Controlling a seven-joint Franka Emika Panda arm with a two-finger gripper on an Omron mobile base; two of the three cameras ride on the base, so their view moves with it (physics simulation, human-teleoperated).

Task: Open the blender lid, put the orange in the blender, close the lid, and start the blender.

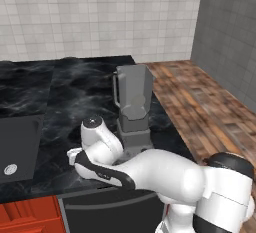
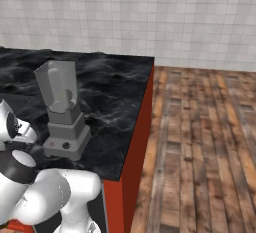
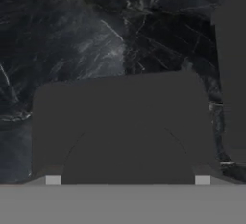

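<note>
While the arm is folded low over the front of the black marble table, we judge the task somewhere in its early-to-middle part. The blender stands upright near the table's right end beside the wood floor, its jar open at the top with no cap on the rim, so the lid-off step looks done. In the hand view a flat dark square slab, likely the blender lid, sits just ahead of the hand on the table. The fingers are spread wide, but we cannot tell whether they hold anything. We cannot make out the orange. Left, by our reading: fruit in, lid back on, press start.
</note>
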